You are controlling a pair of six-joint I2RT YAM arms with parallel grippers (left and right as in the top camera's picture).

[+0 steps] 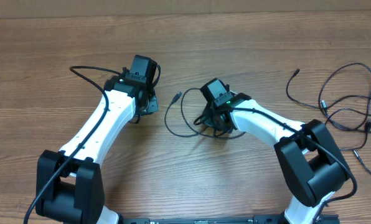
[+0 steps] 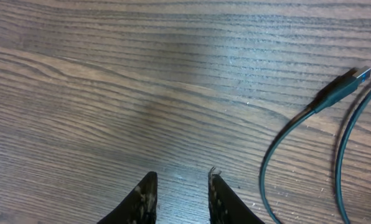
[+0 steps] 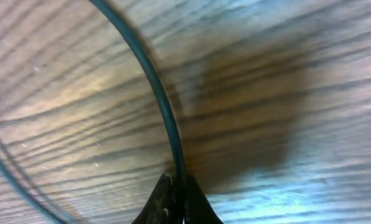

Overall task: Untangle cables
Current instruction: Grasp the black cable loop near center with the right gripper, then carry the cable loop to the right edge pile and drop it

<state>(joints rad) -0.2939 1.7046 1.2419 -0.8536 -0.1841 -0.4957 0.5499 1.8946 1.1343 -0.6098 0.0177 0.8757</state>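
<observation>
On the wooden table [image 1: 235, 37], a thin black cable [image 3: 165, 117] loops near centre, with more cables [image 1: 346, 111] sprawled far right (well apart). The right gripper [image 3: 177, 184] is clenched on that loop. The left gripper [image 2: 182, 177] hangs parted and empty above bare wood, a USB plug [image 2: 347, 86] off to its side.

The right gripper [image 3: 178, 200] shows only its fingertips at the bottom edge of its wrist view. There the cable [image 3: 165, 112] is blurred and runs off the top. Overhead, the wrist covers that grip, and the loose cables [image 1: 350, 98] at far right leave the picture.
</observation>
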